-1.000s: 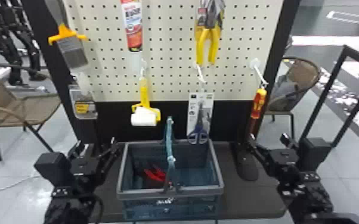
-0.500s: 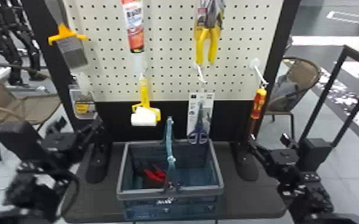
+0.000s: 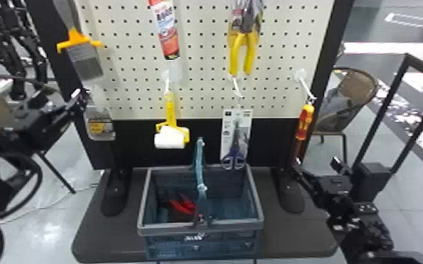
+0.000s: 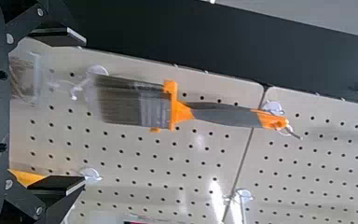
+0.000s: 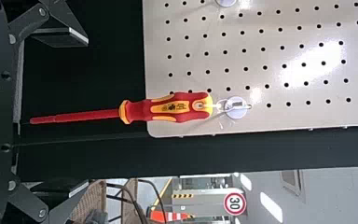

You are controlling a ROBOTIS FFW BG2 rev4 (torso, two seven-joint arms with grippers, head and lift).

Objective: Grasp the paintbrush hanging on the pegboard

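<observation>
The paintbrush (image 3: 83,62) hangs at the pegboard's (image 3: 203,87) upper left, with an orange ferrule and grey bristles; a separate clear package hangs below them. My left gripper (image 3: 76,96) is raised at the board's left edge, level with that clear package. In the left wrist view the paintbrush (image 4: 168,109) lies straight ahead of the open left gripper (image 4: 58,112), its bristle end nearest the fingers (image 4: 51,35), nothing held. My right gripper (image 3: 300,173) waits low at the table's right, open (image 5: 60,112), facing a red-and-yellow screwdriver (image 5: 163,108).
A blue basket (image 3: 200,224) with a raised handle and a red tool inside stands mid-table. On the board also hang a sealant tube (image 3: 165,31), yellow pliers (image 3: 243,45), a paint roller (image 3: 170,135), scissors (image 3: 235,140) and the screwdriver (image 3: 304,123). Black board feet (image 3: 114,196) flank the basket.
My left arm has risen from table height at the lower left up to the pegboard's left edge beside the paintbrush. The right arm has not moved.
</observation>
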